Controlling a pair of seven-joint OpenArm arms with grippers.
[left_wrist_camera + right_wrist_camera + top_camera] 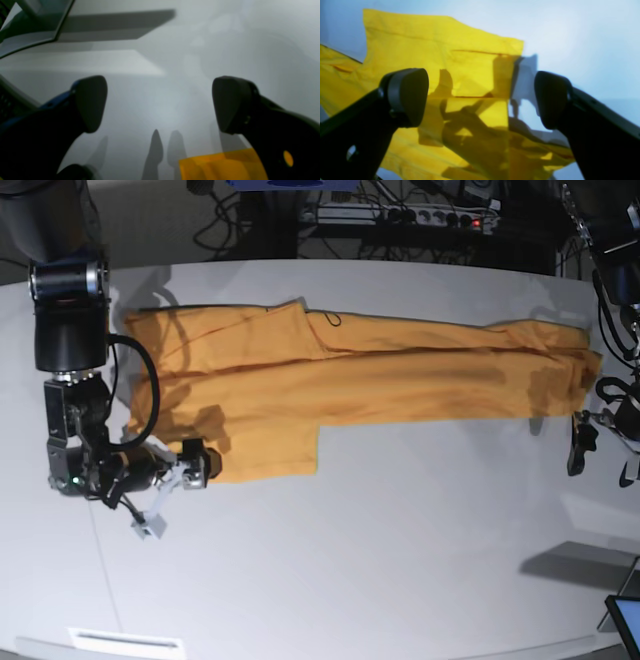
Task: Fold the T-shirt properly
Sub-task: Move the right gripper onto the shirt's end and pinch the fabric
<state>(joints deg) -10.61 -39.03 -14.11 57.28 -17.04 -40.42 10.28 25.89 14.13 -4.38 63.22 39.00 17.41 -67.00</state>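
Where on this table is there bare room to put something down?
The wide white stretch of table in front of the T-shirt, between the two arms, is bare. The back strip is narrow. It is crowded at the shirt's ends, by the right gripper and left gripper.

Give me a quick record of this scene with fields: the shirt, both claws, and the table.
shirt: orange-yellow T-shirt, lying as a long band across the table, partly folded
left claw: open, empty, just off the shirt's end
right claw: open, empty, at the shirt's other end, over a sleeve edge
table: white
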